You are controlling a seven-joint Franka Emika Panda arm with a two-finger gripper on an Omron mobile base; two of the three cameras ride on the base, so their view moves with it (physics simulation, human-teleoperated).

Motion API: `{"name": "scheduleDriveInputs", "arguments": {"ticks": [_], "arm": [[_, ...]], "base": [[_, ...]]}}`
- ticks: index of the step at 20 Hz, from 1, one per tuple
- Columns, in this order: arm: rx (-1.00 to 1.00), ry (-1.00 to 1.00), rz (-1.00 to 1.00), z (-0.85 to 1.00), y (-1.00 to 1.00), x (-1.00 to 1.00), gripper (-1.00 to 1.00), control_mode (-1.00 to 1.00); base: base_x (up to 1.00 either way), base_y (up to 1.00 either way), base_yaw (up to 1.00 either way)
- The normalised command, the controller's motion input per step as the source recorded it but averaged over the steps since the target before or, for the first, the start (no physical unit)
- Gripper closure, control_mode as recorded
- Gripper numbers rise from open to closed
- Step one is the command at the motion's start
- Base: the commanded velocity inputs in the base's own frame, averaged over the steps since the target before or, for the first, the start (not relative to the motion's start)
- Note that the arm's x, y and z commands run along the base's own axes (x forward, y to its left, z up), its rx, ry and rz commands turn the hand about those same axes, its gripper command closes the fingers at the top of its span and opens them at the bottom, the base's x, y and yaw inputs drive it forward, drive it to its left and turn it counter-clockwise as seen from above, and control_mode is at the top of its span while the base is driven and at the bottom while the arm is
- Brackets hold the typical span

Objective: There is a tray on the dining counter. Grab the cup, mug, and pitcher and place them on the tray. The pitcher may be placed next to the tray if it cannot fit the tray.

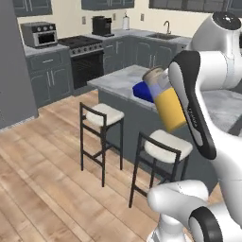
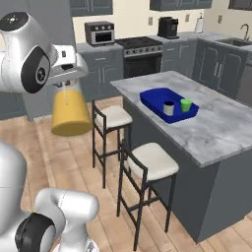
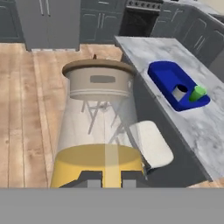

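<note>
The dining counter [image 2: 216, 128] lies well ahead and to the right of the gripper [image 3: 109, 181], with two stools [image 2: 150, 162] standing on the floor between them. On the marble sits the tray [image 2: 152, 97], already holding the mug [image 2: 169, 108] and the cup [image 2: 186, 105] side by side at its near end. The gripper is clamped on the pitcher [image 3: 98, 131], carried in the air above the wooden floor, well short of the counter. The risk, as I judge it, is the crowded tray: setting the wide pitcher down there could knock the two small vessels over, and a low approach could clip a stool or the counter edge.
</note>
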Motion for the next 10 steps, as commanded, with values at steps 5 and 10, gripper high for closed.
{"name": "scheduleDriveInputs", "arguments": {"ticks": [5,10], "arm": [[0.00,0.00,0.00,0.00,0.00,0.00,1.00,1.00],[0.00,0.00,0.00,0.00,0.00,0.00,1.00,1.00]], "base": [[0.63,0.93,-0.44],[0.58,0.83,-0.46]]}}
